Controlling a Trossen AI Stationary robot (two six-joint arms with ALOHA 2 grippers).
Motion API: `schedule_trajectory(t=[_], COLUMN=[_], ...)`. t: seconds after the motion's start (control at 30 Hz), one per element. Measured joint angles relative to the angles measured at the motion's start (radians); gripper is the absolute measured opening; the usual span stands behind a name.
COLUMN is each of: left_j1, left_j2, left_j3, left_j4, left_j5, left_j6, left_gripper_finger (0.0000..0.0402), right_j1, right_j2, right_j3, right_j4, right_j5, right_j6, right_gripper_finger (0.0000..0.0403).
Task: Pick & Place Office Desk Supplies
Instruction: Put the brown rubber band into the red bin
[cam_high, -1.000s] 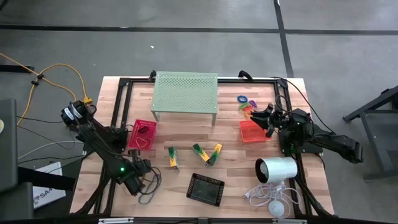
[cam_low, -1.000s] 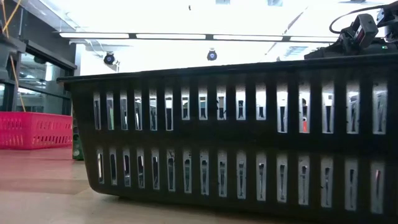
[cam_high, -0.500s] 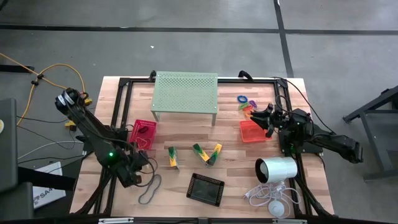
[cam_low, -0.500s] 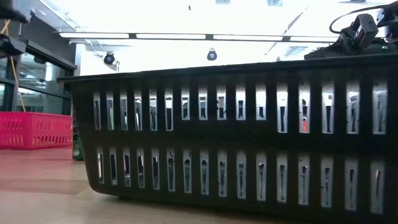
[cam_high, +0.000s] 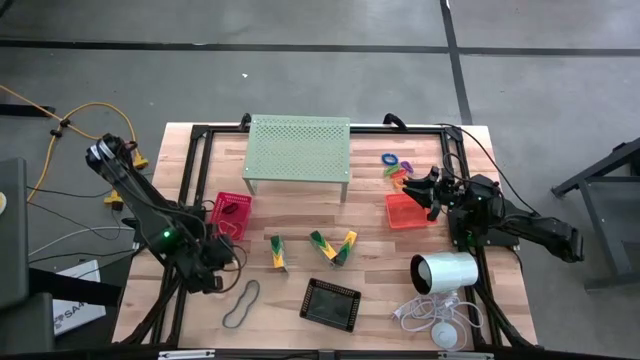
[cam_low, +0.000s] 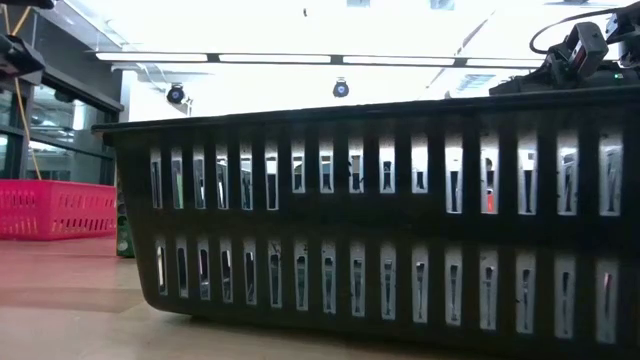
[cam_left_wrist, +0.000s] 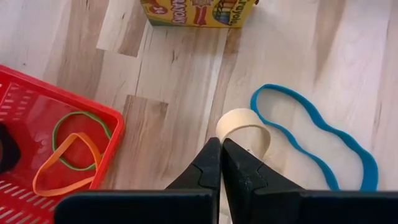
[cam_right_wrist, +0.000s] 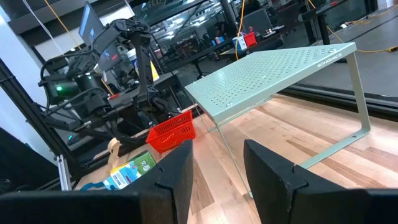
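holding green and orange rubber bands (cam_left_wrist: 71, 151): red tray (cam_left_wrist: 25, 118).

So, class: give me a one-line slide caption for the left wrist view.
Left gripper shut on a cream rubber band, lifted beside a blue band near the red tray.

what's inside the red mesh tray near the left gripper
In the red mesh tray lie a green rubber-band loop and an orange rubber-band loop, overlapping. The left gripper's body covers the tray's nearer part; a dark object shows at its edge.

Green perforated stand (cam_high: 298, 146), white cylinder (cam_high: 446, 272)
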Motion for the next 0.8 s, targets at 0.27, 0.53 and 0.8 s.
schedule_trajectory(t=[0.27, 0.53, 0.8], left_j1=[0.013, 0.063, 0.135], left_j2=[-0.118, -0.284, -0.402], left_j3=[0.0, 0.0, 0.0], left_j4=[-0.065, -0.15, -0.169], left_j5=[-0.042, -0.085, -0.15], left_j6=[-0.02, -0.033, -0.007], left_gripper_finger=[0.0, 0.0, 0.0], right_j1=[0.0, 0.0, 0.0], right_j2=[0.0, 0.0, 0.0], right_j3=[0.0, 0.0, 0.0], right_j4=[0.0, 0.0, 0.0], right_j5=[0.0, 0.0, 0.0], right_j6=[0.0, 0.0, 0.0], right_gripper_finger=[0.013, 0.013, 0.013])
